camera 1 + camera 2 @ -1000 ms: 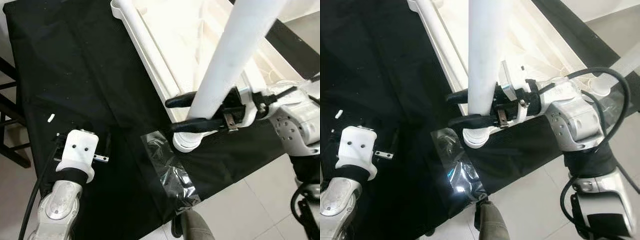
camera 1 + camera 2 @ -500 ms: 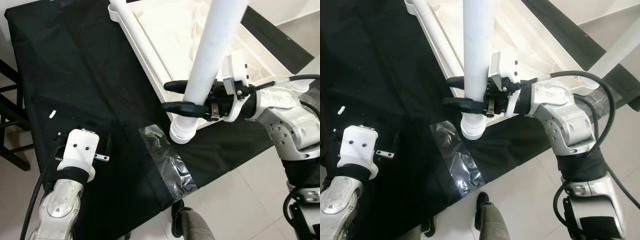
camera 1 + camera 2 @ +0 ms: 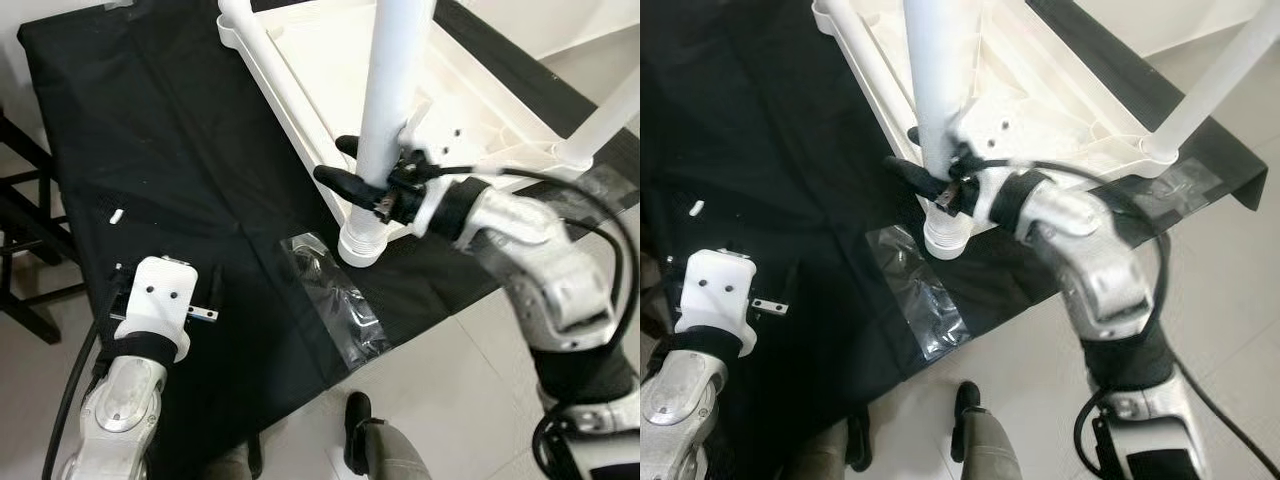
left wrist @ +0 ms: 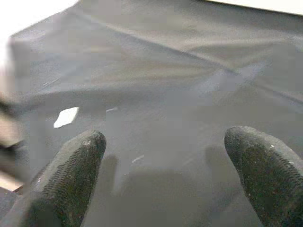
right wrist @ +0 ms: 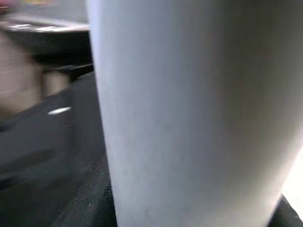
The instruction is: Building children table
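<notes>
The right gripper [image 3: 362, 172] clamps the white table leg [image 3: 385, 110] upright at the near corner of the upturned white tabletop [image 3: 330, 75], seemingly to seat it there, while the left gripper [image 4: 165, 165], fingers spread wide and empty, idles on the black cloth [image 3: 170, 150] left of the tabletop.

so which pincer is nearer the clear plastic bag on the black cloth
Right. The right pincer grips the white table leg, whose foot sits just beside the clear plastic bag. The left pincer rests open on the black cloth, farther to the bag's left.
</notes>
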`<state>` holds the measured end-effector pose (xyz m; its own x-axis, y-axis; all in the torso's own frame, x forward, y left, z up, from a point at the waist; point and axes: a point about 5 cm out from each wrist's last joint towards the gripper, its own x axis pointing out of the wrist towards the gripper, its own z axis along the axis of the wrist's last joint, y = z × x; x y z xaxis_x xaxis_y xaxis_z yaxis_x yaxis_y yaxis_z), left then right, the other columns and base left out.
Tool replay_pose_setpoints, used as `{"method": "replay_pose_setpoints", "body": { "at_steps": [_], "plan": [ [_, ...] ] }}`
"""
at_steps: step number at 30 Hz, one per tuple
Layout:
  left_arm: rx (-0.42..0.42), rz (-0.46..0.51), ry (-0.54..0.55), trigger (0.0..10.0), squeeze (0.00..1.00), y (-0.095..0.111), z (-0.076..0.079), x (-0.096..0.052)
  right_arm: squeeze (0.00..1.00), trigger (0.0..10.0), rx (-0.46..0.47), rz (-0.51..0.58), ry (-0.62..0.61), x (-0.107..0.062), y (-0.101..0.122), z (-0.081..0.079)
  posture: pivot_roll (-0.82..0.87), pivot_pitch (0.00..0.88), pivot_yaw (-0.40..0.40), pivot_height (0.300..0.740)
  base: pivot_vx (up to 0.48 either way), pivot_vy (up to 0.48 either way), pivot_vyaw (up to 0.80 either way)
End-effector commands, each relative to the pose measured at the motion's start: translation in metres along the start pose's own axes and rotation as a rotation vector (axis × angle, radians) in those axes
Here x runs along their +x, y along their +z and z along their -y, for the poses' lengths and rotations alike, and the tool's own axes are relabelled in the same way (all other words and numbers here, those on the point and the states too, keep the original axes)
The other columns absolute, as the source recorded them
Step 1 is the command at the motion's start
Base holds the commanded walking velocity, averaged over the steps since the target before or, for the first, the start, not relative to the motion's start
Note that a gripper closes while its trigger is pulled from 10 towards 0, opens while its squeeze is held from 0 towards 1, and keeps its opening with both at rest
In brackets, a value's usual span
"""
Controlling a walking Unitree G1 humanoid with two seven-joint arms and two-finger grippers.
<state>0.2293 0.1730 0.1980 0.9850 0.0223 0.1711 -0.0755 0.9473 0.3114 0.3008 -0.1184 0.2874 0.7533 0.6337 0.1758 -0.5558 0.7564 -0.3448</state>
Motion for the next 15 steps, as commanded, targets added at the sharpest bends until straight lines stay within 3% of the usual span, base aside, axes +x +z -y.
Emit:
{"method": "replay_pose_setpoints", "body": {
  "at_steps": [1, 6, 13, 15],
  "plan": [
    [-0.007, -0.035, 0.001, 10.0, 0.0, -0.009, 0.001, -0.003, 0.0, 10.0, 0.057, -0.275, -0.122, -0.007, -0.054, -0.006, -0.05, 0.376, -0.028, 0.74, 0.0, 0.0, 0.0],
    [-0.003, -0.035, -0.003, 10.0, 0.0, -0.012, 0.002, 0.002, 0.0, 10.0, 0.061, -0.23, -0.189, -0.002, -0.05, -0.014, -0.04, 0.348, -0.017, 0.74, 0.0, 0.0, 0.0],
    [0.0, -0.041, -0.001, 10.0, 0.0, -0.018, 0.002, 0.006, 0.0, 10.0, 0.048, -0.172, -0.235, 0.005, -0.039, -0.008, -0.04, 0.315, -0.015, 0.74, 0.0, 0.0, 0.0],
    [-0.004, -0.047, 0.001, 10.0, 0.0, -0.023, 0.002, 0.011, 0.0, 10.0, 0.056, -0.109, -0.254, 0.009, -0.031, -0.004, -0.04, 0.289, -0.013, 0.74, 0.0, 0.0, 0.0]
  ]
}}
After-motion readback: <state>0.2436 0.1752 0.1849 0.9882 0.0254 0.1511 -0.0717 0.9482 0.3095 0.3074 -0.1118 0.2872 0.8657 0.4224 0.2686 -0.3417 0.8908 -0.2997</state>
